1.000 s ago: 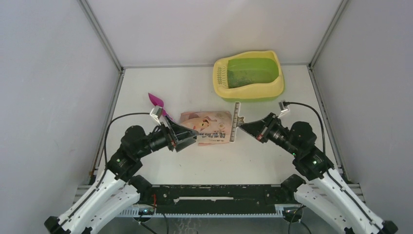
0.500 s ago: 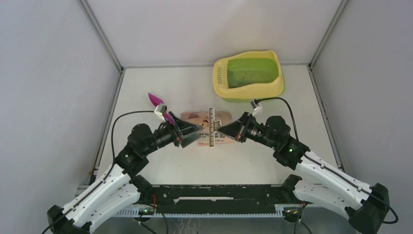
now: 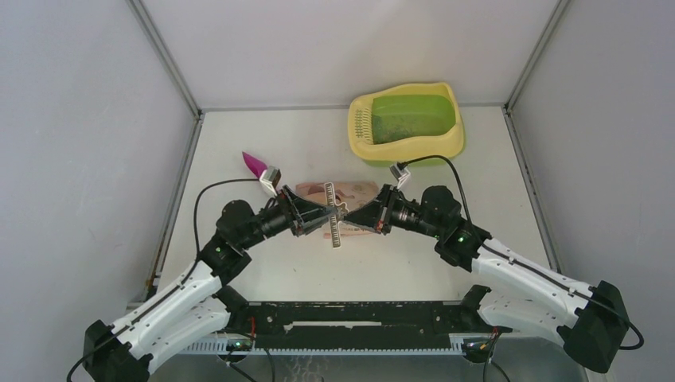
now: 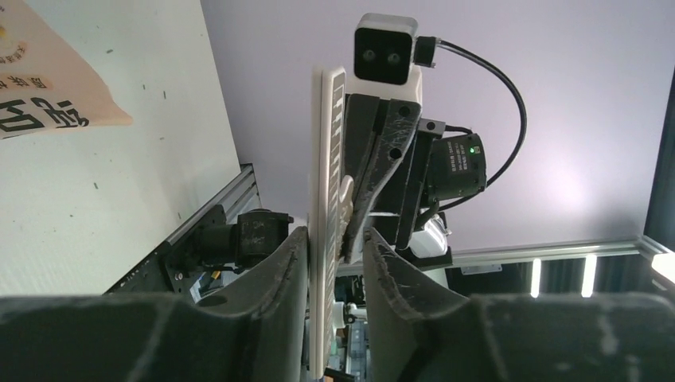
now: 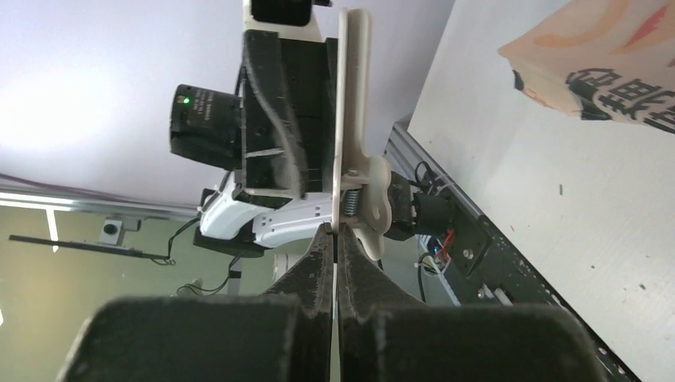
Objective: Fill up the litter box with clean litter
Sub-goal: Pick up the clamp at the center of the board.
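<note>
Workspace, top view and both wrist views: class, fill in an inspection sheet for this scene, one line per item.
Surface: white table, a few dark specks on it.
Job's things: litter box upright at the far right; litter seen only as dark specks in its green basin.
Clutter: peach-pink bag lying flat at centre; magenta scoop to its left; cream slotted strip held between the claws.
Claws: right claw shut on the strip's tab; left claw straddles the strip, grip uncertain.
Cables: black cables loop from each wrist camera.
Surroundings: plain grey walls; black rail at the near edge.
</note>
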`<move>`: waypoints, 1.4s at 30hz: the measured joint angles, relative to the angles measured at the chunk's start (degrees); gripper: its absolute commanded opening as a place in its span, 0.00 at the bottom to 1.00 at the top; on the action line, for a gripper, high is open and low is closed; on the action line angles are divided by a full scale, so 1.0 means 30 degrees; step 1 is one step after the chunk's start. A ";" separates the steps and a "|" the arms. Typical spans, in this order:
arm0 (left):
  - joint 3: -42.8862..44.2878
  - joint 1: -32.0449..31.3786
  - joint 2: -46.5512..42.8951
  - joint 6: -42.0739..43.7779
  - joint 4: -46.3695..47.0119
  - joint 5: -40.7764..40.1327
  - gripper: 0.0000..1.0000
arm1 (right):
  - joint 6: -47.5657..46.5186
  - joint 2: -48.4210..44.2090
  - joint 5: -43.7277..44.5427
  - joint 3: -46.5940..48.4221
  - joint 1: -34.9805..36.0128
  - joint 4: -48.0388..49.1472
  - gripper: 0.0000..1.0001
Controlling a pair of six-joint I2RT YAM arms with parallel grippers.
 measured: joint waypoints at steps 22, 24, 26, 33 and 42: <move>-0.0627 0.0036 -0.0007 -0.1413 0.1654 0.1370 0.03 | 0.0015 -0.0415 -0.2011 0.1566 -0.0896 -0.1545 0.63; -0.0627 0.0036 -0.0015 -0.2069 0.2521 0.1916 0.04 | -0.0291 -0.1217 -0.2557 0.2222 -0.1705 -0.2951 0.65; -0.0627 0.0000 -0.0022 -0.2747 0.3468 0.2521 0.04 | -0.0408 -0.1880 -0.2987 0.2667 -0.2390 -0.4051 0.65; -0.1770 0.0000 -0.0007 -0.5428 0.7410 0.4080 0.04 | -0.0561 -0.2506 -0.3803 0.3075 -0.2871 -0.6834 0.64; -0.2812 0.0000 0.0197 -0.6528 0.8932 0.4313 0.02 | -0.0131 -0.1916 -0.3475 0.3075 -0.1304 -0.6506 0.61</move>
